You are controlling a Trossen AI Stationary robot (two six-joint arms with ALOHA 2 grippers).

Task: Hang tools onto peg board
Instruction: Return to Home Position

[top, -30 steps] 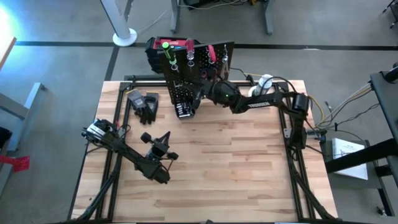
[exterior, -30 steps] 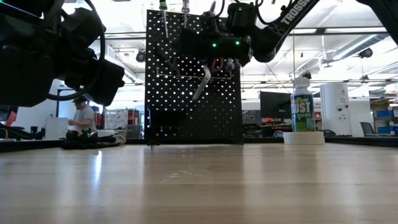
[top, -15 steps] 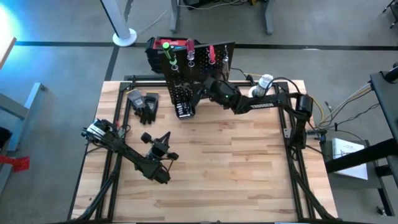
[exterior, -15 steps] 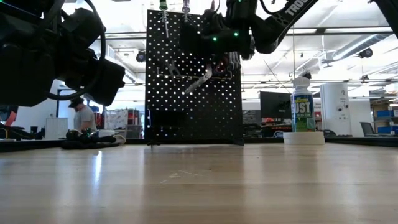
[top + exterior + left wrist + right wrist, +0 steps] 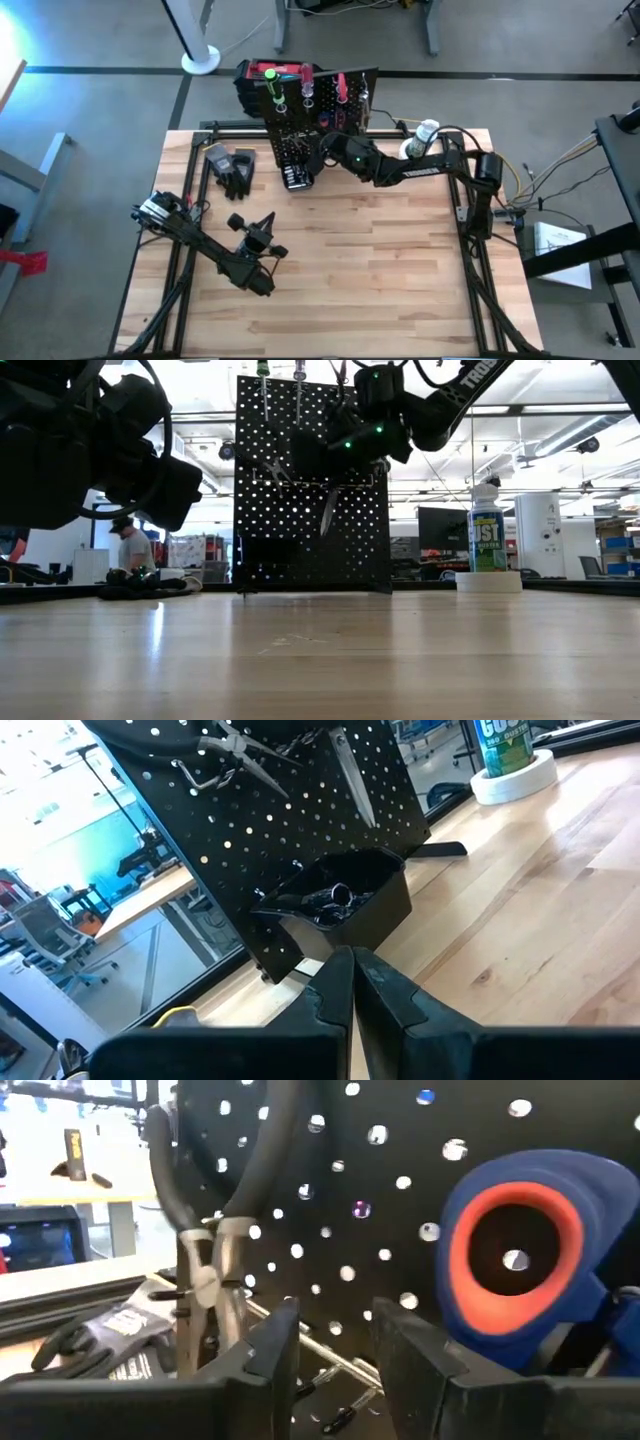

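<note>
High view: your left arm (image 5: 205, 248) sits low over the desk's (image 5: 380, 280) left side, its jaws pressed together on nothing. Your right arm (image 5: 420, 168) stretches to the peg board (image 5: 290, 135), jaws spread and empty, just before the hanging black pliers (image 5: 215, 1280).

R arm (image 5: 420, 168) stretched fwd, R jaws apart, L arm (image 5: 200, 240) folded low, L jaws together

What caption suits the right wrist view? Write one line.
Open right gripper before the peg board, where black-handled pliers and blue scissors hang.
</note>
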